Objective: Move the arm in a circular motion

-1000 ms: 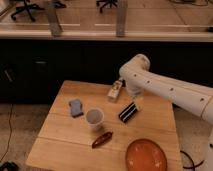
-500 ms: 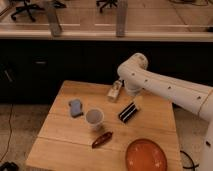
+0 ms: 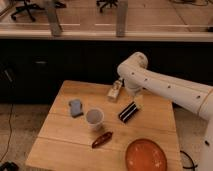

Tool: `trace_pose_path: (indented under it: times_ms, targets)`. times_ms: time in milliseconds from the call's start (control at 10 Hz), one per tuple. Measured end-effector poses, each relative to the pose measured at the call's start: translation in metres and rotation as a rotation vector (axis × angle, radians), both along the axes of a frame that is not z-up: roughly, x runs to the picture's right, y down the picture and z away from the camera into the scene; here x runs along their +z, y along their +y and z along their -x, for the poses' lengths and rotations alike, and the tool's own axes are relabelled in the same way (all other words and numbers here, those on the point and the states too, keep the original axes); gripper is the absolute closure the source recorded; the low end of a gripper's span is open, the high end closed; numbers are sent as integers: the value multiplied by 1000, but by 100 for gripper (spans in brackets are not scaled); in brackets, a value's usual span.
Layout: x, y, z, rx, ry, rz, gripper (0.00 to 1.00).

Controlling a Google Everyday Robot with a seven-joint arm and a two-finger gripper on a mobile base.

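Note:
The arm [image 3: 165, 87] is large and white, made of thick tubular segments with small dark dots. It reaches in from the right edge over the back right of the wooden table [image 3: 60, 140], and its rounded joint [image 3: 134, 64] is the highest point. The gripper [image 3: 135, 96] hangs below that joint, well above the table, between a small tan box [image 3: 115, 91] and a dark flat packet [image 3: 128, 111]. I see nothing held in it.
On the table lie a grey-blue sponge [image 3: 75, 107], a white cup [image 3: 94, 118], a reddish-brown oblong item [image 3: 102, 139] and an orange plate [image 3: 145, 155]. A dark counter front [image 3: 55, 60] stands behind the table. Cables lie on the floor at the left.
The arm's rounded joint has shifted slightly to the left over the last second. The objects on the table have not moved.

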State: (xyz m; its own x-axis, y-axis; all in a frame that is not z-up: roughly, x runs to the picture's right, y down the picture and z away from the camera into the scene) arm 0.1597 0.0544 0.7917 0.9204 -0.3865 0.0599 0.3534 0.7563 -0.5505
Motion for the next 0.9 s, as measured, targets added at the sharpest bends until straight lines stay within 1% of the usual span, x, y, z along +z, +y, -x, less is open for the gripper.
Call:
trace_pose_path:
  times_ms: [100, 300, 900]
  targets:
    - [0, 0, -1, -9, -4, 2, 20]
    - [-1, -1, -2, -16, -5, 4, 20]
    - [-2, -2, -5, -64, -33, 14, 20]
